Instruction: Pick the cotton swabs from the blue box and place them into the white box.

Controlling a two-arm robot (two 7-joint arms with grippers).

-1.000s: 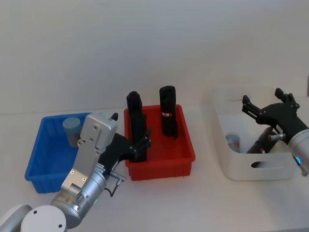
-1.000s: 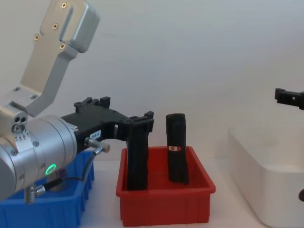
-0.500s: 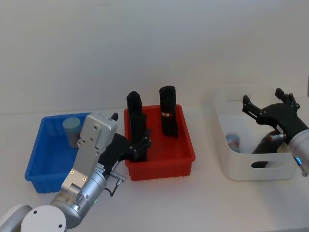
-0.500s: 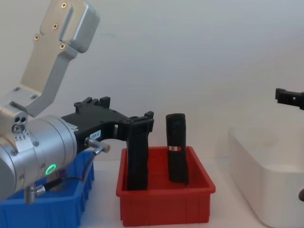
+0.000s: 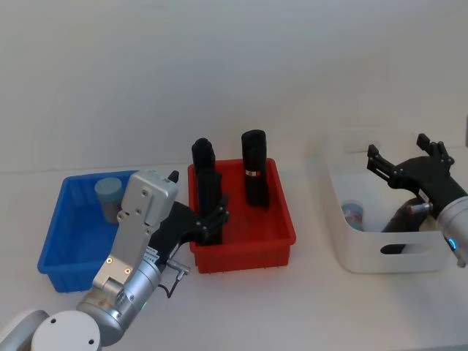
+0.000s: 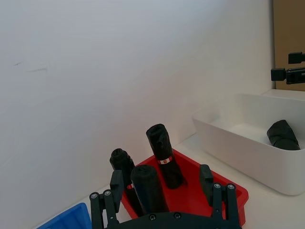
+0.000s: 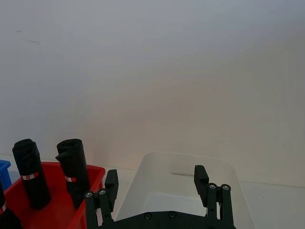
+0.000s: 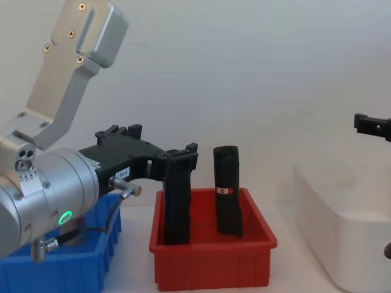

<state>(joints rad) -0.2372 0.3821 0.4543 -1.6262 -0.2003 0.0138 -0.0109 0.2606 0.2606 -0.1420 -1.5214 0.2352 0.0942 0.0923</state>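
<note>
Head view shows one swab tub (image 5: 110, 194) waiting in the far corner of the blue box (image 5: 64, 257), another tub (image 5: 354, 213) already lying in the white box (image 5: 409, 256). My right hand (image 5: 406, 162) hovers open and empty above the white box, wrist level. My left hand (image 5: 213, 217), fingers spread and empty, hangs by the red bin (image 5: 241, 250), beside the blue box.

The open-topped blue plastic bin (image 5: 73, 241) is open from above, one pale-lidded tub of cotton swabs (image 5: 108, 197) in its far corner. Between it and the tall smooth white container (image 5: 380, 252) stands a red plastic bin (image 5: 248, 241) whose upright black rolls (image 5: 254, 178) rise above its rim. The left gripper (image 5: 213, 218), fingers apart, hangs at the red bin's near-left corner
</note>
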